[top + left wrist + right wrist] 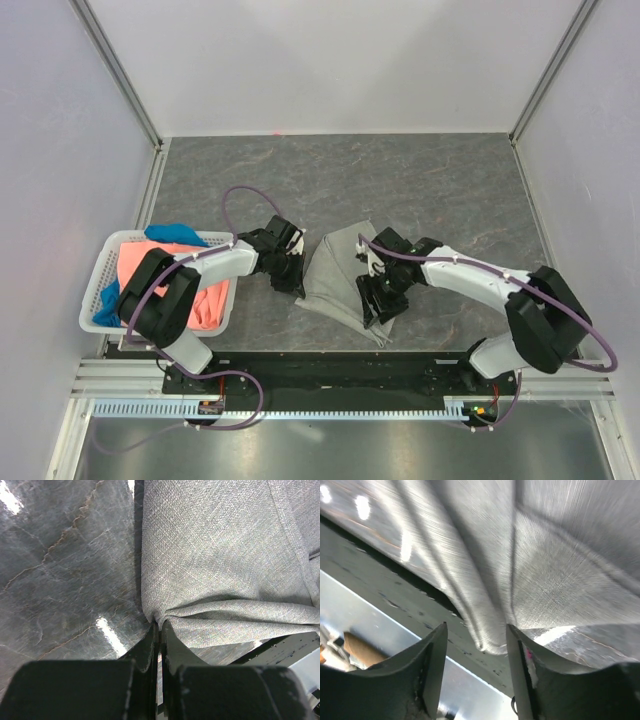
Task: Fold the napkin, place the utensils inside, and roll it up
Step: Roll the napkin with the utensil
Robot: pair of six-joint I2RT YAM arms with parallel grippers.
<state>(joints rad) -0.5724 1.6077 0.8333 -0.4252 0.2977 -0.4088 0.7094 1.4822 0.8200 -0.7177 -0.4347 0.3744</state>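
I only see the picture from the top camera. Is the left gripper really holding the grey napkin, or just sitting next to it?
Observer: Holding it. In the left wrist view the left gripper is shut on the edge of the napkin, and the cloth puckers into creases right at the fingertips.
Operator: What about the right one? I can't tell from up here.
Observer: The right gripper is open. A fold of the napkin's edge sits between its fingers, and neither seems to pinch it, though that view is blurry.
Operator: Is the napkin flat there?
Observer: No. In the right wrist view it rises in ridges from that fold.
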